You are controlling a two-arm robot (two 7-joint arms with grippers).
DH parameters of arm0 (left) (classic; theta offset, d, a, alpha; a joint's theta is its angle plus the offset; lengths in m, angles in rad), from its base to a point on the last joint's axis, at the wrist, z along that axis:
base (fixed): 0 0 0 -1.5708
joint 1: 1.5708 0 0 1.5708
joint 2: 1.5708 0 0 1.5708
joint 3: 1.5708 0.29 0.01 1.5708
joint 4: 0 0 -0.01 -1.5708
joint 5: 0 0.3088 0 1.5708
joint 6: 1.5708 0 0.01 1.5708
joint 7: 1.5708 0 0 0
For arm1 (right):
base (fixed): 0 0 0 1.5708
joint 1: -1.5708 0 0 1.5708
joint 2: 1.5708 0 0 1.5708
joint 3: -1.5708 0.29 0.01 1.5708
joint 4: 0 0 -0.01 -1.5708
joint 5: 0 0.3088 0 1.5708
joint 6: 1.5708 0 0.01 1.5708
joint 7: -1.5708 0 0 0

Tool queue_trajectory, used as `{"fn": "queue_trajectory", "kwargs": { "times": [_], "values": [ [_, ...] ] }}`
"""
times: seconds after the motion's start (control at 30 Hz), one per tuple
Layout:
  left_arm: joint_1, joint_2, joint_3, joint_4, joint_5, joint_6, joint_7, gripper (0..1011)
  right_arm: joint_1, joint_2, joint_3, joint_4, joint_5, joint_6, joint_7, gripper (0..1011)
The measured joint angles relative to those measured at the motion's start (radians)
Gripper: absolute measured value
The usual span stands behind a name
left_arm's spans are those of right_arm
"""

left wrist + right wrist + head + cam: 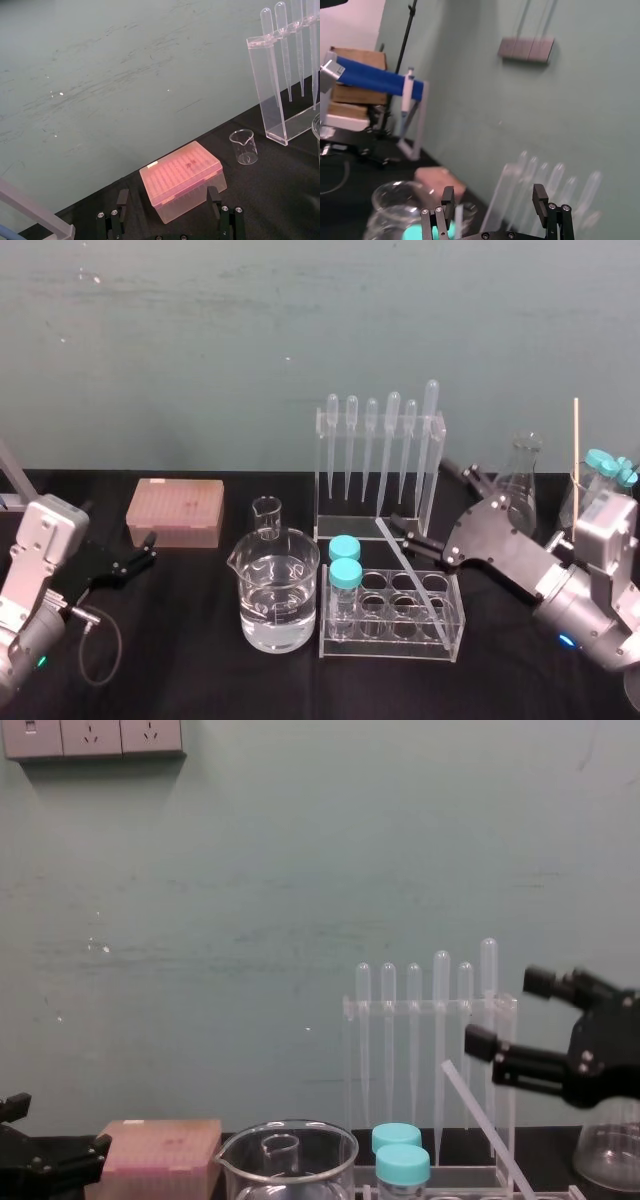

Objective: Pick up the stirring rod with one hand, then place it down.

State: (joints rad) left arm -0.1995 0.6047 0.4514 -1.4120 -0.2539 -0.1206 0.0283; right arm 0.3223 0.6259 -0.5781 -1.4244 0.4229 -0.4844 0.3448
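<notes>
— Head view: stirring rod (412, 570) lifted?
— No, it leans in the tube rack (390, 648). My right gripper (421, 494) hovers by its top, jaws spread, empty; left gripper (150, 548) parked, spread. Lift, set-down remain.

Obstacles: pipette stand (380, 475) behind tube rack (392, 612); rod (410, 570) slanting over rack; big beaker (274, 595) just left; flask (522, 480) right. Open bench (180, 670): front-left, before rack.
</notes>
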Motion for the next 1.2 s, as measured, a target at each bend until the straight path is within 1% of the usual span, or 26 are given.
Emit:
{"fn": "queue_trajectory", "kwargs": {
  "times": [0.1,0.17,0.23,0.27,0.3,0.33,0.47,0.63,0.67,0.77,0.87,1.2],
  "values": [
    [0.000,0.000,0.000,0.000,0.000,0.000,0.000,1000,0.007,-0.002,-0.005,0.011,0.047,0.047,0.045,1000],
    [0.000,0.000,0.000,0.000,0.000,0.000,0.000,1000,0.014,-0.004,-0.009,0.019,0.087,0.090,0.091,1000],
    [0.000,0.000,0.000,0.000,0.000,0.000,0.000,1000,0.018,-0.006,-0.010,0.024,0.108,0.112,0.115,1000],
    [0.000,0.000,0.000,0.000,0.000,0.000,0.000,1000,0.020,-0.008,-0.011,0.027,0.123,0.132,0.135,1000],
    [0.000,0.000,0.000,0.000,0.000,0.000,0.000,1000,0.022,-0.010,-0.012,0.030,0.132,0.148,0.150,1000],
    [0.000,0.000,0.000,0.000,0.000,0.000,0.000,1000,0.022,-0.010,-0.012,0.030,0.132,0.148,0.150,1000],
    [0.000,0.000,0.000,0.000,0.000,0.000,0.000,1000,0.025,-0.017,-0.014,0.041,0.144,0.188,0.177,1000],
    [0.000,0.000,0.000,0.000,0.000,0.000,0.000,1000,0.034,-0.032,-0.014,0.071,0.142,0.222,0.189,1000],
    [0.000,0.000,0.000,0.000,0.000,0.000,0.000,1000,0.034,-0.032,-0.014,0.071,0.142,0.222,0.189,1000],
    [0.000,0.000,0.000,0.000,0.000,0.000,0.000,1000,0.041,-0.042,-0.014,0.092,0.126,0.236,0.190,1000],
    [0.000,0.000,0.000,0.000,0.000,0.000,0.000,1000,0.046,-0.049,-0.013,0.103,0.114,0.242,0.194,1000],
    [0.000,0.000,0.000,0.000,0.000,0.000,0.000,1000,0.052,-0.058,-0.003,0.128,0.078,0.236,0.205,1000]
  ]
}}
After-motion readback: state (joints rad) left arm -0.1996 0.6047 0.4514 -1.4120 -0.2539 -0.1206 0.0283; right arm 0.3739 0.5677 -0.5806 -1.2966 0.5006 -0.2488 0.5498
